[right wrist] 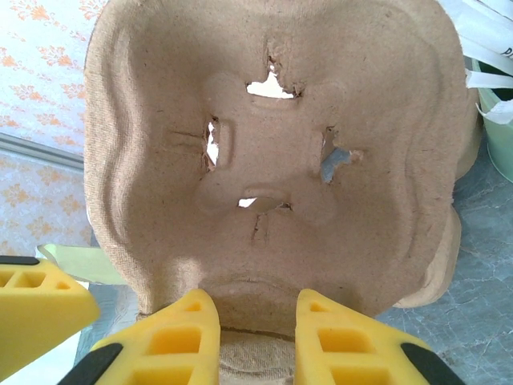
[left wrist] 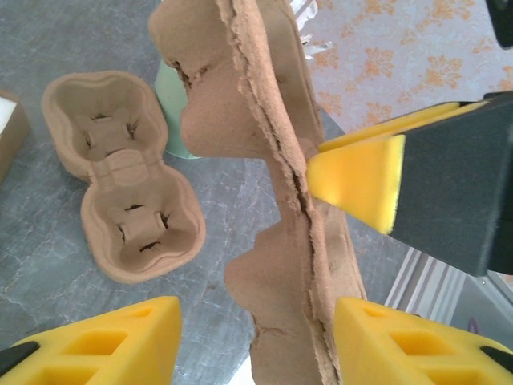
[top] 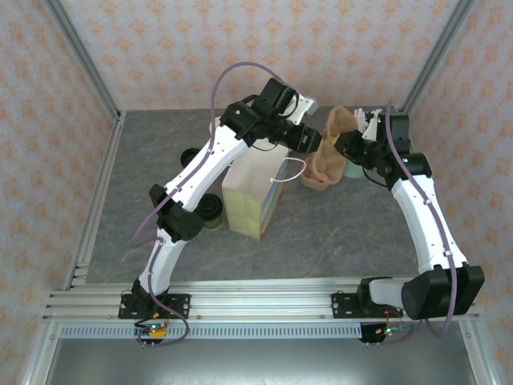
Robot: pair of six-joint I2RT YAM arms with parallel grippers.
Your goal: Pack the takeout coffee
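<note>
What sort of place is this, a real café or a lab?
Probably a lab test cell, staged for takeout packing: patterned panels in an aluminium frame enclose a grey table holding a paper bag and a cup carrier.

Left end effector gapes wide; right end effector pinches closed, arms extended.

High rear overview; both wrist views close on one cup carrier.

My bag stands mid-table, the coffee just left of it and the flat tray right of it. The upright tray is behind that, between the fingers of my left gripper.
</note>
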